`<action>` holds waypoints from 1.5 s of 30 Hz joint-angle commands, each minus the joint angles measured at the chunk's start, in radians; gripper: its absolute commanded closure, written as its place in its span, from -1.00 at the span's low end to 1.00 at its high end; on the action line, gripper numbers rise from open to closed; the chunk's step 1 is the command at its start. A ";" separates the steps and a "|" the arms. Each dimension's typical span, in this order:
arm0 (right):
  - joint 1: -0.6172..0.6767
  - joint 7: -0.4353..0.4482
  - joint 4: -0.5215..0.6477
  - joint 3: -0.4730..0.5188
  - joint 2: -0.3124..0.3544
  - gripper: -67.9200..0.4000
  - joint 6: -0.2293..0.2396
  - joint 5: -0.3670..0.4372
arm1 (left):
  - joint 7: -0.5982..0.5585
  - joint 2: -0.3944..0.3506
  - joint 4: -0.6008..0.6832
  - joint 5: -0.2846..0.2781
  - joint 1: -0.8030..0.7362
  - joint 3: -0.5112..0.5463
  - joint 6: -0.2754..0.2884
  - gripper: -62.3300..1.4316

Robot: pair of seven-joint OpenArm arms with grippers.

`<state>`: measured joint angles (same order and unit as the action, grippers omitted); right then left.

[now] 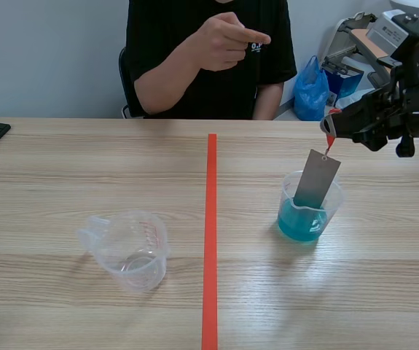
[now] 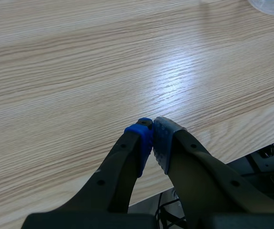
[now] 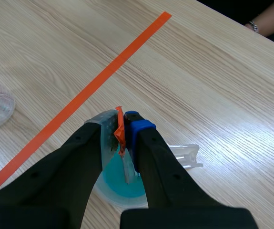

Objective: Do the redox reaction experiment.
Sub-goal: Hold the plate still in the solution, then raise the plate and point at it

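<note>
Grey flat metal plate [image 1: 317, 180] hangs by a small red tab [image 1: 330, 140] from R pincer [image 1: 331, 130], which is pinched tight on that tab. Plate is a bit tilted, low end down inside see-through plastic cup of blue water [image 1: 289, 197] on R side of wood bench [image 1: 85, 168].

What could go wrong: tab is tiny, so plate could slip out & splash. If arm pulls sideways, plate could tip the light cup & spill.

R arm is held up high, coming in from the side, pincer over the cup. L pincer [image 2: 153, 125] is closed w/ nothing in it, held up above bench's near edge. Empty see-through plastic cup [image 1: 131, 251] sits well apart, across orange-red tape [image 1: 210, 240].
</note>
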<state>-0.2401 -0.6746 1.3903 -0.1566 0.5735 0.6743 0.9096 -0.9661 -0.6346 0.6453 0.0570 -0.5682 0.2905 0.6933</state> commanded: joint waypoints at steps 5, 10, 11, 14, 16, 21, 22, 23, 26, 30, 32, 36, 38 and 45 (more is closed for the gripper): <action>-0.012 -0.046 0.040 0.025 0.016 0.95 0.001 0.026 | -0.013 -0.009 0.004 -0.007 -0.005 0.008 0.003 0.86; -0.012 -0.103 0.082 0.067 0.017 0.95 0.000 0.075 | -0.013 -0.009 0.004 -0.007 -0.005 0.008 0.003 0.86; -0.012 -0.117 0.091 0.076 0.017 0.95 0.000 0.089 | -0.013 -0.009 0.004 -0.007 -0.005 0.008 0.003 0.86; -0.012 -0.158 0.117 0.101 0.017 0.95 0.000 0.124 | -0.013 -0.009 0.004 -0.007 -0.005 0.008 0.003 0.86; -0.012 -0.182 0.134 0.117 0.017 0.95 0.000 0.146 | -0.013 -0.009 0.004 -0.007 -0.005 0.008 0.003 0.86; -0.011 -0.237 0.175 0.161 0.017 0.95 0.000 0.204 | -0.013 -0.009 0.004 -0.007 -0.005 0.008 0.003 0.86; -0.011 -0.246 0.185 0.169 0.017 0.95 0.000 0.211 | -0.013 -0.009 0.004 -0.007 -0.005 0.008 0.003 0.86; -0.011 -0.256 0.196 0.177 0.017 0.95 0.000 0.219 | -0.014 -0.009 0.004 -0.007 -0.005 0.008 0.003 0.86; -0.011 -0.288 0.224 0.202 0.017 0.95 -0.004 0.248 | -0.014 -0.009 0.004 -0.007 -0.005 0.008 0.003 0.86; -0.011 -0.323 0.254 0.230 0.017 0.95 -0.011 0.280 | -0.014 -0.009 0.004 -0.008 -0.005 0.008 0.003 0.86; -0.011 -0.334 0.271 0.239 0.018 0.95 -0.023 0.290 | -0.014 -0.009 0.004 -0.008 -0.005 0.008 0.003 0.86; -0.012 -0.341 0.310 0.242 0.035 0.95 -0.031 0.323 | -0.014 -0.009 0.004 -0.008 -0.005 0.008 0.003 0.86; -0.012 -0.341 0.330 0.243 0.047 0.95 -0.041 0.339 | -0.014 -0.009 0.004 -0.008 -0.005 0.008 0.003 0.86; -0.012 -0.341 0.379 0.243 0.055 0.95 -0.054 0.341 | -0.014 -0.009 0.004 -0.008 -0.005 0.008 0.003 0.86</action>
<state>-0.2348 -1.0267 1.7634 0.0776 0.6125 0.6243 1.2392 -0.9661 -0.6346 0.6453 0.0570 -0.5682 0.2905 0.6933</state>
